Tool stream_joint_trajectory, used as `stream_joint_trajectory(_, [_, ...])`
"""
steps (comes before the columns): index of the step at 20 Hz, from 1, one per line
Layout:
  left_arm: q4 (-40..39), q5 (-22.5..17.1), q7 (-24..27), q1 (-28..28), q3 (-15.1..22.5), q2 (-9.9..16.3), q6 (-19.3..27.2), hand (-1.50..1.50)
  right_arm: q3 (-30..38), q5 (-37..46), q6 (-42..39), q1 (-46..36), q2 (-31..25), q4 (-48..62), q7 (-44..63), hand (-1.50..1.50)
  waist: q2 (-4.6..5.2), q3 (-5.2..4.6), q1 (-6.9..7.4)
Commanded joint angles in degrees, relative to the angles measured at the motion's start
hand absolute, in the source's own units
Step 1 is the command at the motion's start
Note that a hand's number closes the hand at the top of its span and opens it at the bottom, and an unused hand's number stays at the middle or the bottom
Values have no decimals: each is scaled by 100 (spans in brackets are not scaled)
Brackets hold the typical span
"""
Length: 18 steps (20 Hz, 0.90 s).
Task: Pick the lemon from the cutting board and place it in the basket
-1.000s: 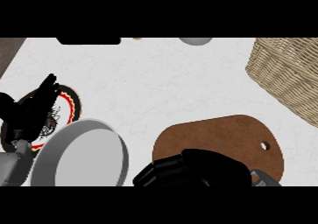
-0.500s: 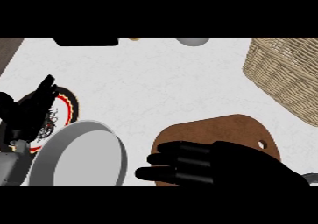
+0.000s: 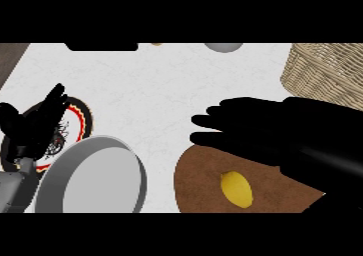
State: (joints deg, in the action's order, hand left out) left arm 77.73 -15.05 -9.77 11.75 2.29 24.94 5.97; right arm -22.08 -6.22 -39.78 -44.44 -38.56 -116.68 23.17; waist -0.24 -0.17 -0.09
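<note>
There is only one view, so no part of the scene is shared between two cameras. It looks from the robot's head steeply down on the white worktop (image 3: pixel 154 90), from quite near. The arms enter from the left and right edges: the left hand (image 3: pixel 32 125) shows at the left side and the right hand (image 3: pixel 250 127) at the right side. The basket (image 3: pixel 328 70) is cut by the upper right edge, and the cutting board (image 3: pixel 206 185) by the bottom edge.

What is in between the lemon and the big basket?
In the head view, the robot's right hand hangs between the lemon on the brown cutting board and the basket.
</note>
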Motion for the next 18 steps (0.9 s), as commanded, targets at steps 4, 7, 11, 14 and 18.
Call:
stream_joint_trajectory(4, [64,130,-1,-118,-63,-37,-30,0,508,-1384,-1386,-524,-370,785,276,-150,11,12,22])
stream_joint_trajectory(7, [96,80,117,-201,-104,-42,-229,0,891,-1403,-1741,-200,-432,1238,-345,-150,24,16,45])
stream_joint_trajectory(11, [-192,129,330,-155,-253,-81,-298,0,1674,-1533,-2123,586,-802,1071,-985,-150,23,20,-16])
stream_joint_trajectory(14, [22,217,-60,18,-182,-185,-189,0,1881,-1131,-1799,954,-312,996,-1195,-150,23,20,-2])
stream_joint_trajectory(18, [-230,222,-55,197,-309,-222,-260,0,2128,-50,-2121,1942,60,705,-2184,-150,35,25,-14])
